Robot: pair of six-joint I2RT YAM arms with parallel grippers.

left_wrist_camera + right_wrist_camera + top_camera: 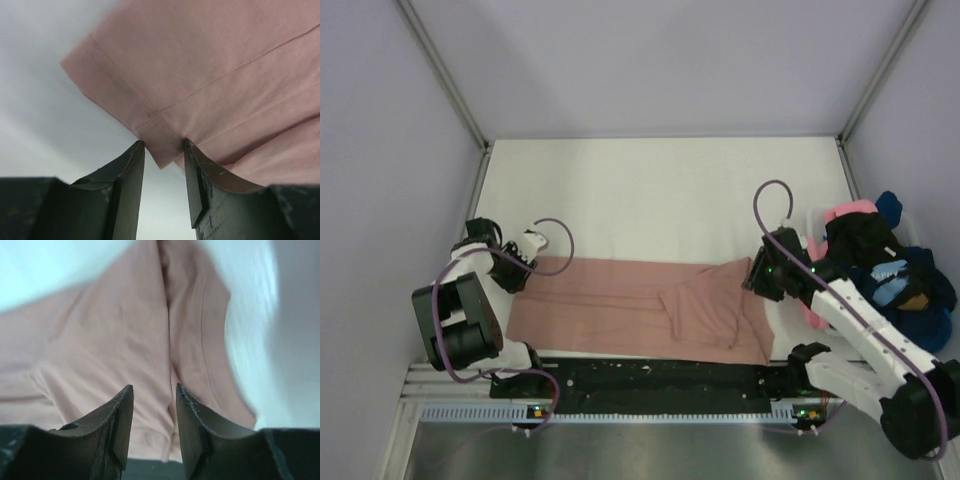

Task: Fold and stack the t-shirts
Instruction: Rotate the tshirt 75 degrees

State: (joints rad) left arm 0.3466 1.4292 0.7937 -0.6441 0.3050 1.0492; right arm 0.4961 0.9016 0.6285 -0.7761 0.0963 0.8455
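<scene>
A dusty rose-pink t-shirt (620, 300) lies flat across the near part of the white table, folded lengthwise, with a sleeve flap near its right end. My left gripper (525, 262) hovers at the shirt's far left corner; in the left wrist view its fingers are open (161, 146) with the hemmed corner (160, 155) between their tips, not pinched. My right gripper (758, 272) is over the shirt's right end, open (155, 390), with the pink cloth (125, 350) beneath it. A pile of other t-shirts (880, 265), bright pink, black, navy and light blue, sits at the right edge.
The white table (660, 190) stretches behind the shirt. Grey enclosure walls and metal frame posts stand at the left, right and back. A black strip (650, 378) and the arm bases run along the near edge.
</scene>
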